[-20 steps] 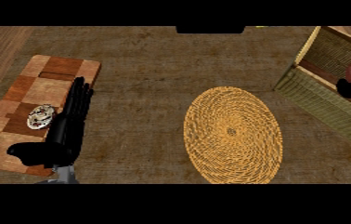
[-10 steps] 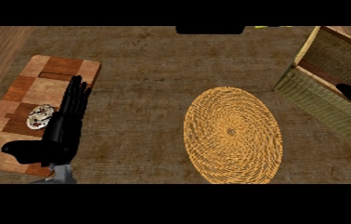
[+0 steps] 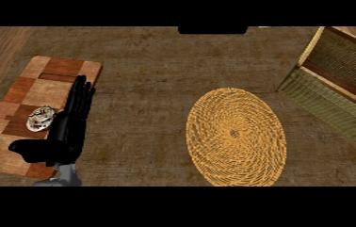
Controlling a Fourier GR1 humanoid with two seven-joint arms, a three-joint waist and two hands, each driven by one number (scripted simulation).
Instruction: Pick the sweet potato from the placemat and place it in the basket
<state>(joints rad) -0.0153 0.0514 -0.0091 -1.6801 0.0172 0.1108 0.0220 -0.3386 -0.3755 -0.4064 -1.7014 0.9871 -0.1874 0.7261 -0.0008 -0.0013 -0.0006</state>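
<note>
The round woven yellow placemat [image 3: 236, 136] lies right of the middle with nothing on it. An olive wicker basket [image 3: 316, 96] stands at the right edge, and only part of its inside shows. No sweet potato shows anywhere in the head view. My left hand [image 3: 66, 132] rests at the lower left with its fingers straight, lying along the right side of a checkered board. My right hand is out of the picture.
A brown checkered wooden board [image 3: 49, 85] lies at the left with a small pale mottled object [image 3: 40, 118] on it, just left of my left hand. A dark block [image 3: 212, 29] sits at the top edge. Brown countertop lies between board and placemat.
The dark shape of my right hand at the basket on the right edge has shrunk and gone out of view. My left hand has stayed almost still.
</note>
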